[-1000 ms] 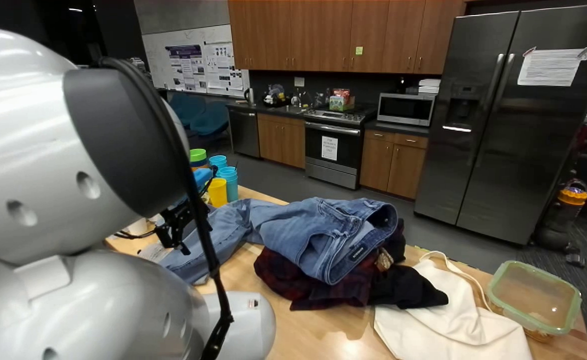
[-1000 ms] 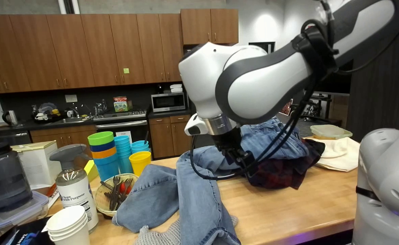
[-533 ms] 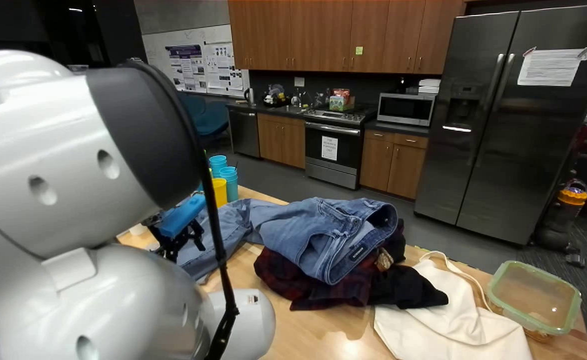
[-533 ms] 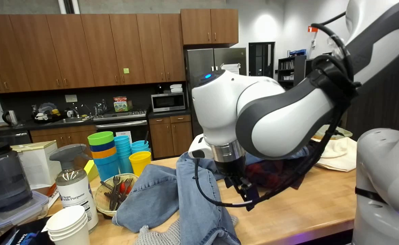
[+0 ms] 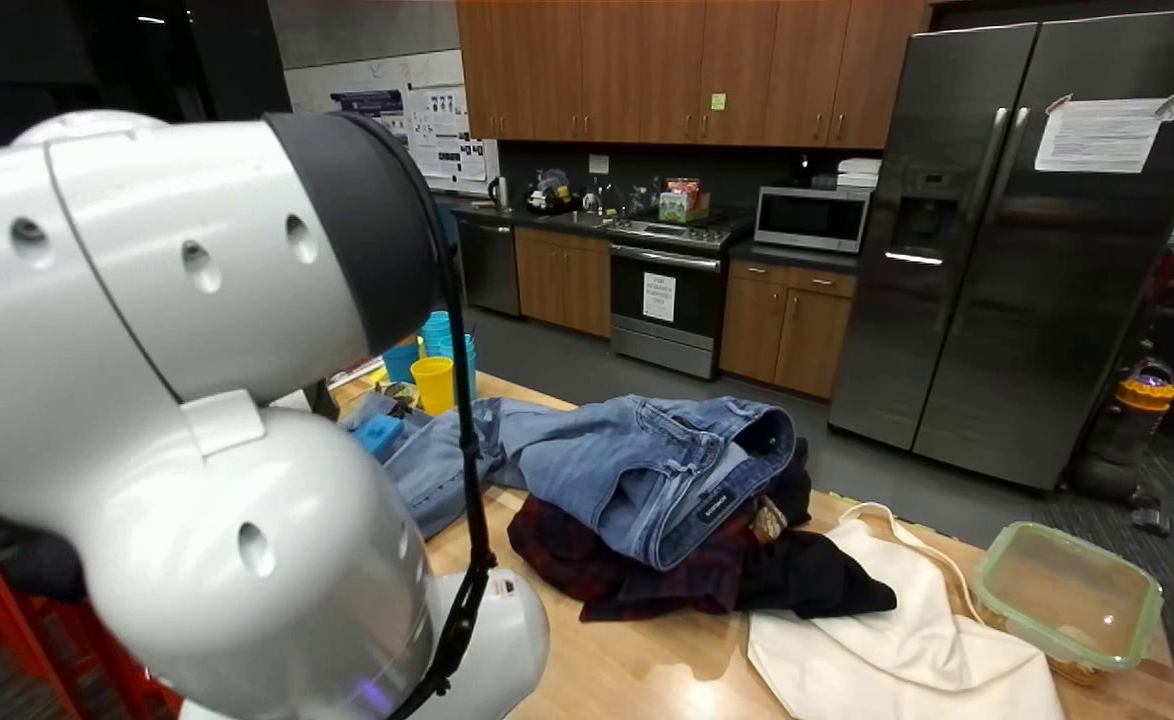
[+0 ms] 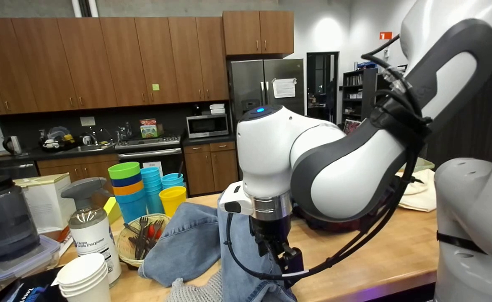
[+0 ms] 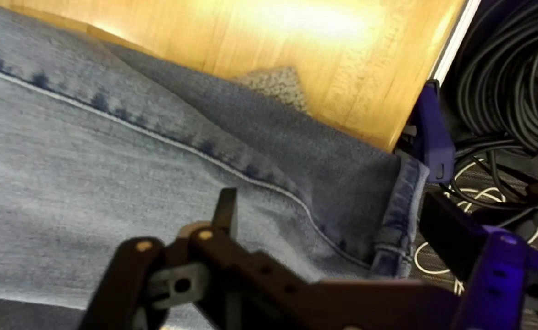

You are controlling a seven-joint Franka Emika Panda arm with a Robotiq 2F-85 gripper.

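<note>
My gripper (image 7: 340,220) stands open in the wrist view, its fingers (image 7: 225,208) far apart with nothing between them. Below it lies a blue jeans leg (image 7: 113,183), whose hem (image 7: 397,220) reaches past the table edge. In an exterior view the gripper (image 6: 286,266) points down just above or against that leg (image 6: 246,247); whether it touches I cannot tell. The arm hides most of the gripper in the remaining view. The jeans' waist (image 5: 687,470) rests on a dark red plaid garment (image 5: 627,575) and black cloth (image 5: 812,580). Grey knit cloth (image 6: 200,289) peeks out beneath the legs.
A cream tote bag (image 5: 907,650) and a green-lidded container (image 5: 1067,590) lie beyond the clothes. Stacked cups (image 6: 130,205), a fork basket (image 6: 124,243), a spray bottle (image 6: 93,235) and white cups (image 6: 86,279) crowd one side. Black cables (image 7: 502,82) sit off the table edge.
The arm has come down and turned the gripper from slanted to nearly upright, bringing it low over the jeans leg by the table edge. The clothes have not moved.
</note>
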